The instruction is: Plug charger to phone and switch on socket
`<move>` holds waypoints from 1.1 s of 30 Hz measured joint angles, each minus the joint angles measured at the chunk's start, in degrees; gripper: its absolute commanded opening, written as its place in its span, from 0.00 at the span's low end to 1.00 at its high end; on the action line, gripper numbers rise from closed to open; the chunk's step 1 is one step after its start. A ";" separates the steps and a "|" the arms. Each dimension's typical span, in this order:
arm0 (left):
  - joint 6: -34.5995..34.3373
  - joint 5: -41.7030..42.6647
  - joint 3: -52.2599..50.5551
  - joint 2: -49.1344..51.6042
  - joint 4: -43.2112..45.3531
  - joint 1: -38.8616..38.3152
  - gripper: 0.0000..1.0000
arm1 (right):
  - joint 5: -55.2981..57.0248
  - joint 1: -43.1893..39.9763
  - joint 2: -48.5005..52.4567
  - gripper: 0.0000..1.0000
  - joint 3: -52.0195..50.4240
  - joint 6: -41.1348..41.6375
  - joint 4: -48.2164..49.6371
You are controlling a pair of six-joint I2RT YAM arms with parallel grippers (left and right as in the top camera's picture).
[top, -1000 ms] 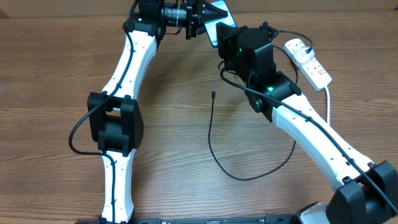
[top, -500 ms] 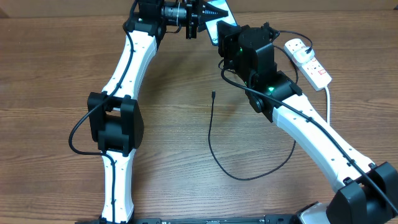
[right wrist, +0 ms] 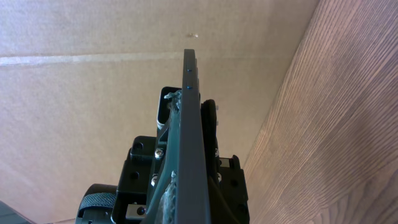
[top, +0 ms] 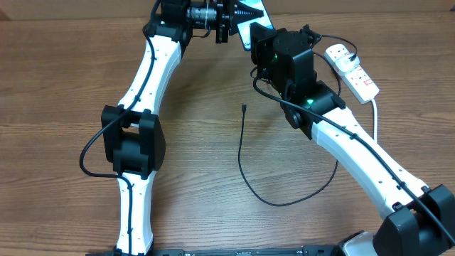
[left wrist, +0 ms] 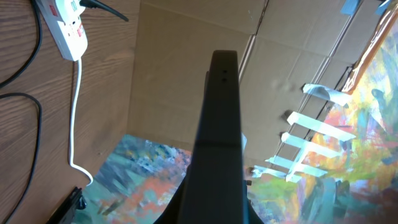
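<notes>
The phone (top: 246, 37) shows only as light-blue slivers at the back of the table, tilted up between both grippers. My left gripper (top: 250, 14) is shut on it; in the left wrist view its fingers (left wrist: 222, 59) form one dark slab. My right gripper (top: 257, 34) is shut, right beside the phone; I cannot tell if it touches. In the right wrist view its fingers (right wrist: 189, 59) are one narrow slab. The charger cable (top: 240, 153) loops over the table, its tip (top: 244, 108) lying free. The socket (top: 353, 70) lies at the back right with a black plug (top: 341, 50) in it.
The socket's thick white cord (top: 375, 117) runs down the right side. A cardboard wall (top: 355, 6) stands along the table's far edge. The socket (left wrist: 67, 25) also shows in the left wrist view. The right arm's links cross the right half of the table.
My left gripper has barely moved, and the phone's blue screen shows much as before. The right arm has barely moved. The cable lies as before.
</notes>
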 measured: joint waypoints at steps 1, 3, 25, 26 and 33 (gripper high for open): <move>-0.02 -0.02 0.00 0.00 0.00 0.00 0.04 | -0.02 0.00 0.00 0.04 0.00 -0.02 0.02; -0.02 -0.09 0.00 0.00 0.02 0.00 0.04 | -0.02 0.00 0.00 0.04 0.00 0.00 0.02; 4.55 -11.21 0.00 0.07 -1.07 -0.44 0.04 | -7.72 3.89 -0.09 0.47 0.02 -13.05 -1.07; 5.20 -11.32 0.00 0.07 -1.44 -0.28 0.04 | -8.02 3.52 -0.09 0.47 0.02 -14.03 -1.05; 14.69 -11.85 0.00 0.07 -4.33 2.84 0.04 | -12.94 1.42 -0.11 0.61 0.02 -25.14 -2.16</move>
